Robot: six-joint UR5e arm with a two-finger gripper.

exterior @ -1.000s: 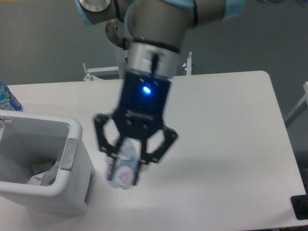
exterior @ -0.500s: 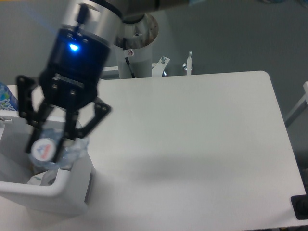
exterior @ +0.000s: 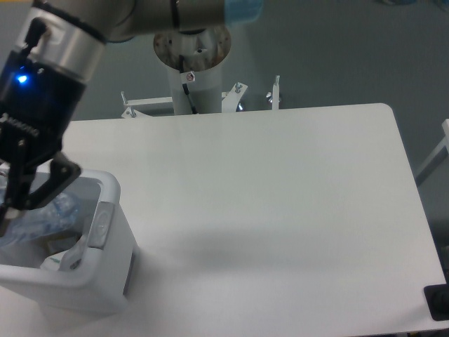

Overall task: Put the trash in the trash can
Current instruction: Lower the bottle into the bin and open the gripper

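The trash can (exterior: 105, 284), a white rectangular bin with a grey tab (exterior: 102, 225) on its right wall, stands at the table's front left. My gripper (exterior: 24, 209) hangs over its opening, partly cut off by the left edge of the view. It is shut on the clear plastic bottle (exterior: 50, 214), which looks blurred and tilted inside the rim. A crumpled white wrapper (exterior: 59, 258) lies in the bin below the bottle.
The white table (exterior: 280, 210) spreads to the right of the bin. The arm's base column (exterior: 193, 77) rises behind the table's far edge, beside metal brackets (exterior: 273, 95). A dark object (exterior: 438, 302) sits at the front right corner.
The gripper has carried the bottle leftward from mid-table, past the bin's right wall, to above the bin's opening. The bottle now sits slightly higher, seen inside the rim.
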